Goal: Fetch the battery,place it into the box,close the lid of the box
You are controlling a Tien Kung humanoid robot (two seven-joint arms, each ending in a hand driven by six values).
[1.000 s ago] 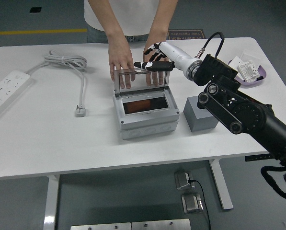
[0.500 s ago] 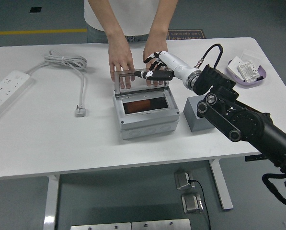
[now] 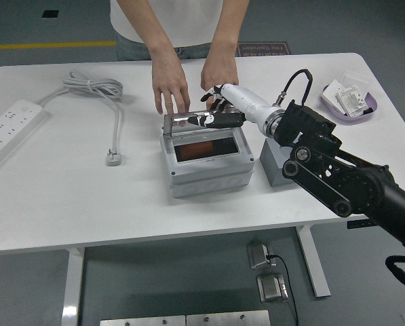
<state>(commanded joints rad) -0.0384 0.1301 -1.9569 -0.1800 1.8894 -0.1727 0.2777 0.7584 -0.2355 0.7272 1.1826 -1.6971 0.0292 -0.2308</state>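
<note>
lid [image 3: 202, 122] of the grey box [image 3: 205, 163] leans half-shut under the right hand [image 3: 219, 117], whose fingers lie straight on its edge gripping nothing, so press evenly downward while the battery [image 3: 203, 149] sits inside.

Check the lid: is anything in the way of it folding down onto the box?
Nothing visible. The right hand rests on the half-lowered lid, the box opening below looks clear, and the person's hands sit behind the hinge.
</note>
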